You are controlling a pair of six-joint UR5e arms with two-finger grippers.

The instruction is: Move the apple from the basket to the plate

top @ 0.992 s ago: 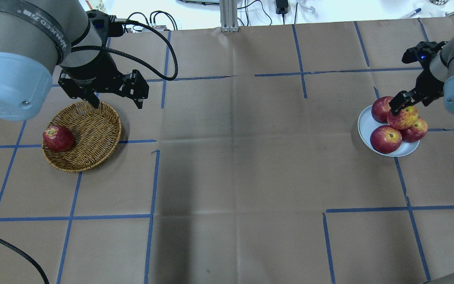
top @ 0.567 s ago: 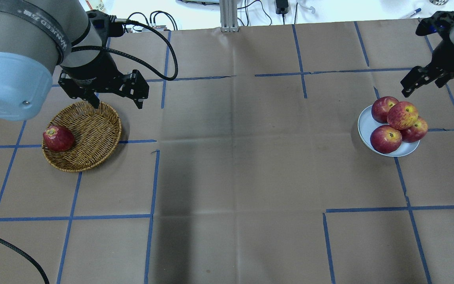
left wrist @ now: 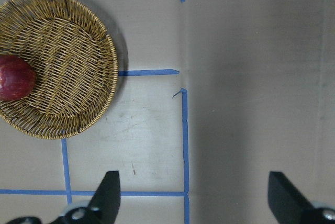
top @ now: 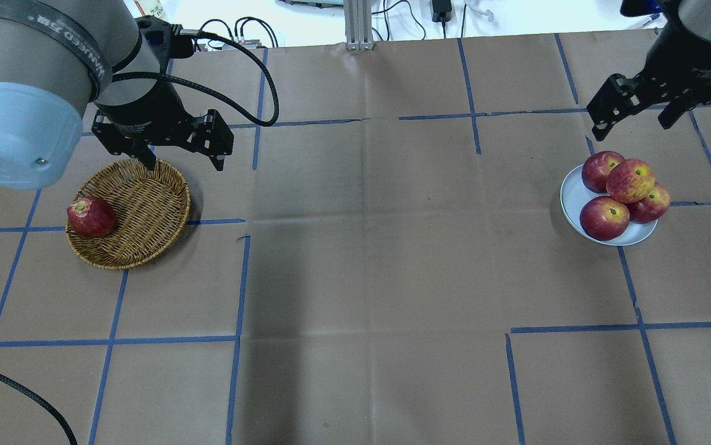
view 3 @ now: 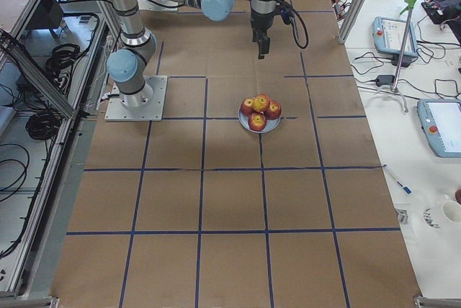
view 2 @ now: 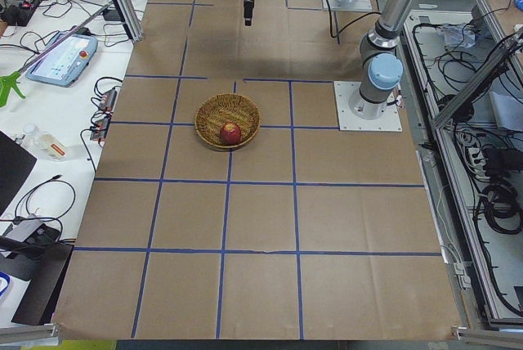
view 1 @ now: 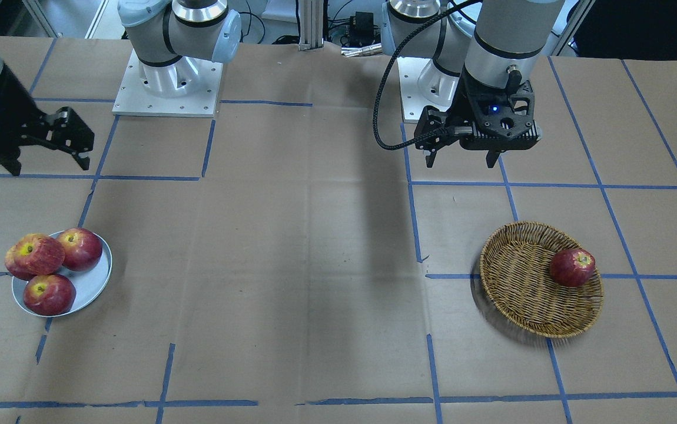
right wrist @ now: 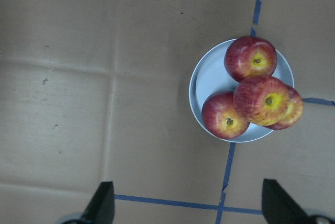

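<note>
Beside the wide-open, empty left gripper (top: 185, 165) the basket (top: 145, 213) is seen, a dark red apple (top: 91, 217) inside. Below the right gripper (top: 632, 127), likewise spread and empty, the plate (top: 569, 199) is set, the apple (top: 630, 180) stacked atop three others (top: 604, 217).

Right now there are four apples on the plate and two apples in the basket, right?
No. The basket holds just one red apple, as the overhead view shows. The plate does hold four apples.
</note>
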